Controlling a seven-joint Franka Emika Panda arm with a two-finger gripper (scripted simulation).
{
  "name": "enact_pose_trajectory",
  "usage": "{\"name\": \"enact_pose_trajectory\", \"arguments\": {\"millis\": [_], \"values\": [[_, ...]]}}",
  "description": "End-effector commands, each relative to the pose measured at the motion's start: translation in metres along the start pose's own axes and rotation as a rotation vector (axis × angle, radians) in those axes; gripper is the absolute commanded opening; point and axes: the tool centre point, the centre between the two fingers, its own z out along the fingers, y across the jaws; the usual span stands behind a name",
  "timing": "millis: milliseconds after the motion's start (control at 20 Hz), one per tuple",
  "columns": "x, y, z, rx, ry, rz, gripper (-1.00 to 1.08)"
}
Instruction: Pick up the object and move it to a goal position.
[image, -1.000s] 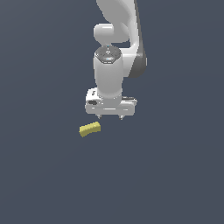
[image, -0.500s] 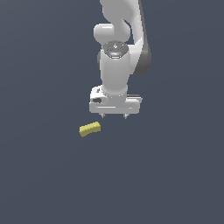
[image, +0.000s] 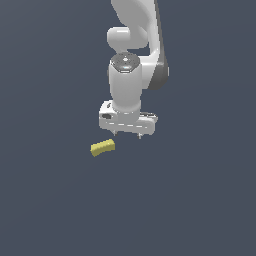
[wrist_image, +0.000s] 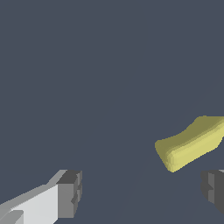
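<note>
The object (image: 102, 147) is a small yellow, slightly curved chunk lying on the dark grey floor. My white gripper (image: 128, 135) hangs above the floor, just to the exterior view's right of the object and a little further up in the picture, apart from it. Its jaws stand open and hold nothing. In the wrist view the object (wrist_image: 190, 142) lies off to one side, close to one dark fingertip (wrist_image: 214, 188), not between the fingers. The gripper (wrist_image: 142, 192) shows there with its other fingertip (wrist_image: 70, 192) far apart from the first.
The floor (image: 50, 215) is a plain dark grey surface with nothing else on it in view. The white arm (image: 135, 30) rises from the gripper to the top of the exterior view.
The gripper shifted slightly to the exterior view's right, then back left and a little lower. The object has not moved. The jaws stay open.
</note>
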Motion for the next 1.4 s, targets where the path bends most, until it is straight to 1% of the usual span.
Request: {"name": "enact_pose_trajectory", "arguments": {"millis": [0,250,1000,1350], "values": [[0.0,0.006,0.006,0.002,-0.002,0.055,1.0],[0.001,0.023,0.022,0.005,-0.008,0.204,1.0],[-0.003,0.091,0.076,-0.006,-0.016,0.755,1.0],[-0.006,0.114,0.092,-0.016,-0.012,0.936,1.0]]}}
